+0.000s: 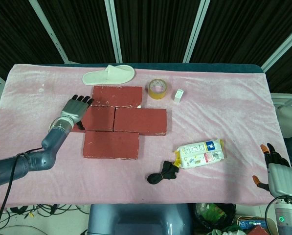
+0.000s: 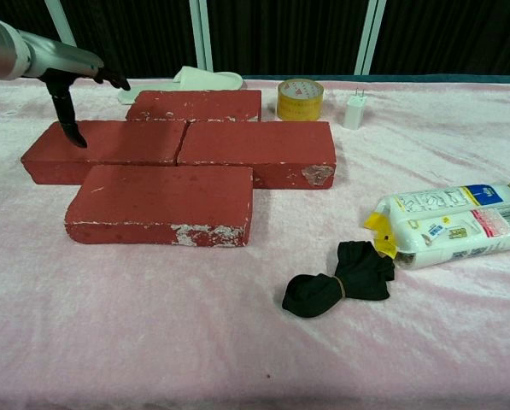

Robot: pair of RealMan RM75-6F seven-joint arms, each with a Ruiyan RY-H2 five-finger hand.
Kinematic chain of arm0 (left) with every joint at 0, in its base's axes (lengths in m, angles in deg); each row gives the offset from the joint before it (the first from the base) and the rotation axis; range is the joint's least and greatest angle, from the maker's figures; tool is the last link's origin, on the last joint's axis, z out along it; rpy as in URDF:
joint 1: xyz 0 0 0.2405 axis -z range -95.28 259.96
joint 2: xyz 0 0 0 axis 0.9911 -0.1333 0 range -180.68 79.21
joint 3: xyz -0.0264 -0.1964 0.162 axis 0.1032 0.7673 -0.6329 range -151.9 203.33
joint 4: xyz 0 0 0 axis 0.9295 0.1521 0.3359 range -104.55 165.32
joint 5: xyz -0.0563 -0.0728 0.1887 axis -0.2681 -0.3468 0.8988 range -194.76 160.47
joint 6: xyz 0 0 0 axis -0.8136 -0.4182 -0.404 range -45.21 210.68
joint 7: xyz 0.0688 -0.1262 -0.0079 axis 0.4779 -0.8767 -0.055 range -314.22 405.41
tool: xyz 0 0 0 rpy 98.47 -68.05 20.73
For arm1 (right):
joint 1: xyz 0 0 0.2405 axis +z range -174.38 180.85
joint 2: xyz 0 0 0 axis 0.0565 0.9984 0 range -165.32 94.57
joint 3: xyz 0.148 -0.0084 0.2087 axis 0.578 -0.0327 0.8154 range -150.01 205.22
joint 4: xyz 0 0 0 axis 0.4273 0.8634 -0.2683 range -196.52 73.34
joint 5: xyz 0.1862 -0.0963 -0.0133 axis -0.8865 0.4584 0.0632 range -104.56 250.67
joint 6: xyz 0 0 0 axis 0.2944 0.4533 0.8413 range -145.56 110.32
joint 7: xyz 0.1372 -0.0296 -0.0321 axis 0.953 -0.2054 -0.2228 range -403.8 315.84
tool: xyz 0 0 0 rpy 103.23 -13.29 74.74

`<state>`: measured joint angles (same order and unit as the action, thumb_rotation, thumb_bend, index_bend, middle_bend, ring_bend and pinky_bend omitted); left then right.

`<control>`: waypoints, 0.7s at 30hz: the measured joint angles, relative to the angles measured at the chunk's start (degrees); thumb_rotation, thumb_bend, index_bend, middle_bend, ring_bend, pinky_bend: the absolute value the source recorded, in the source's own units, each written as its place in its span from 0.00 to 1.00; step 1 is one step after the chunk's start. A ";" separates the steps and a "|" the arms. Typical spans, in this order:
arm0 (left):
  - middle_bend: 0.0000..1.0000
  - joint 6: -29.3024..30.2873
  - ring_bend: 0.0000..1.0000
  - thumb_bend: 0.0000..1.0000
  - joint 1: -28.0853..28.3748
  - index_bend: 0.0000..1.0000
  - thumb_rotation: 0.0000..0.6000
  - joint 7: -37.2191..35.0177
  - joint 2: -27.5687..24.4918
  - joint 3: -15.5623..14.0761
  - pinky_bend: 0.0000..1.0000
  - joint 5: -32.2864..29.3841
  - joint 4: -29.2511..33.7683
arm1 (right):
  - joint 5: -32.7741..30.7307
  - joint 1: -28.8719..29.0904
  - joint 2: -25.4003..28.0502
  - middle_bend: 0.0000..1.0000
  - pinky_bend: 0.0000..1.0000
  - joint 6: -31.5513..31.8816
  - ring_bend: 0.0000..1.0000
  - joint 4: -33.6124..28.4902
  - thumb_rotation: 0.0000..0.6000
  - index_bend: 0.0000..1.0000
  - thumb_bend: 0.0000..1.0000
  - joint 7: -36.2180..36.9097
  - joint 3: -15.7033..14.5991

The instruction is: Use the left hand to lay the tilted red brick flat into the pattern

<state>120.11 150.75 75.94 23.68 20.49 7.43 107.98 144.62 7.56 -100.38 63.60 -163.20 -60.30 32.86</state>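
Four bricks [image 1: 115,118] flat together mid-counter [image 1: 224,98]. Slipper [image 1: 108,75] behind them; tape roll [image 1: 157,89] and charger [image 1: 178,94] behind-right. Packet [image 1: 200,153] right-front, sock [image 1: 164,173] just before it. Left hand [image 1: 75,109] over leftmost brick [image 2: 105,151].
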 measured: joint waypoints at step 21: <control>0.05 42.04 0.00 0.00 -39.85 0.02 1.00 -34.81 -15.35 -6.10 0.00 52.85 15.13 | 0.46 -0.08 -0.45 0.01 0.20 1.10 0.12 0.30 1.00 0.08 0.15 -0.96 0.15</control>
<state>162.15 110.90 41.13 8.32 14.39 60.28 123.12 145.08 7.47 -100.83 64.70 -162.90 -61.26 33.01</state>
